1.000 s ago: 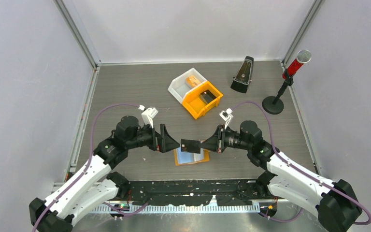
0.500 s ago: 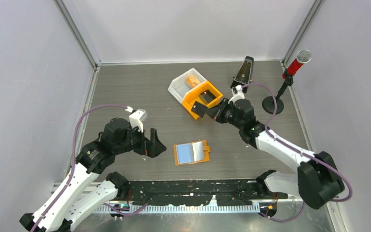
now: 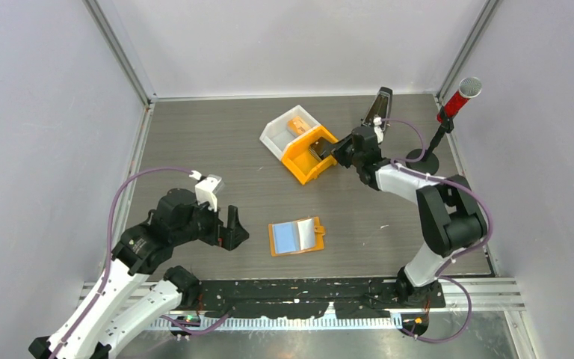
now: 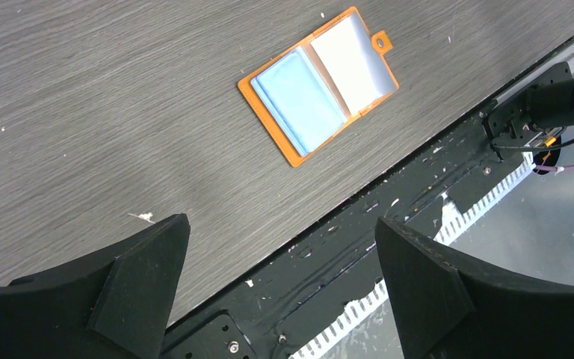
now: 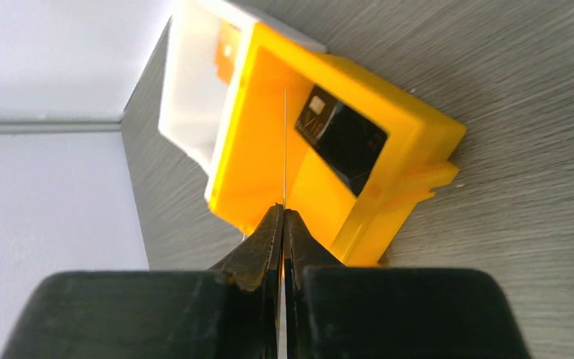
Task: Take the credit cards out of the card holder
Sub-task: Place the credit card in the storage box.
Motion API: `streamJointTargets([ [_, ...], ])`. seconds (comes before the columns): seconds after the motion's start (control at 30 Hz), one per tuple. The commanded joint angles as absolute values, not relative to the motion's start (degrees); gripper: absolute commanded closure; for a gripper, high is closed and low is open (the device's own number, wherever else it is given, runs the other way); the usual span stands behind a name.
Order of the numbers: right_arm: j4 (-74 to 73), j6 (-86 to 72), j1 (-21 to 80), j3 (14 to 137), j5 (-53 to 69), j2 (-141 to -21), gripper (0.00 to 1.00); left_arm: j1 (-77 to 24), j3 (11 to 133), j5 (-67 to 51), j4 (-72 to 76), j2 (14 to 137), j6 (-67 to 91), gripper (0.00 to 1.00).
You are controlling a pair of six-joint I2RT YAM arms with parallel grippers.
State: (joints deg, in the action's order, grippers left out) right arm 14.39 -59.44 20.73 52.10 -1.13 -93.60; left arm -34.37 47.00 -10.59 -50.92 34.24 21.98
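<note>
The right jaws pinch a thin credit card (image 5: 285, 149) edge-on over the orange bin (image 5: 418, 131), where 1 black card (image 5: 342, 139) lies. The left jaws stand spread wide above the tabletop (image 4: 82, 112), near the card holder (image 4: 319, 82), which lies open and flat.

Bright, even overhead light casts only faint shadows. The clear sleeve of the holder (image 4: 318, 82) glares white. The right gripper (image 5: 284, 212) blurs close to the lens.
</note>
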Motion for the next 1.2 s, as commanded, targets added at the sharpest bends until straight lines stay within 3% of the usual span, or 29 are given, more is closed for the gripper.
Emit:
streamJointTargets([
  [0.0, 14.11, -65.32, 20.02, 56.14, -4.34, -97.28, 0.95, -34.09, 46.92, -10.53, -50.57, 33.43, 20.74, 0.01],
  [1.17, 16.74, -69.90, 18.63, 54.54, -6.63, -99.46, 0.95, -34.10, 46.76, -9.67, -50.55, 31.51, 20.74, 0.01],
])
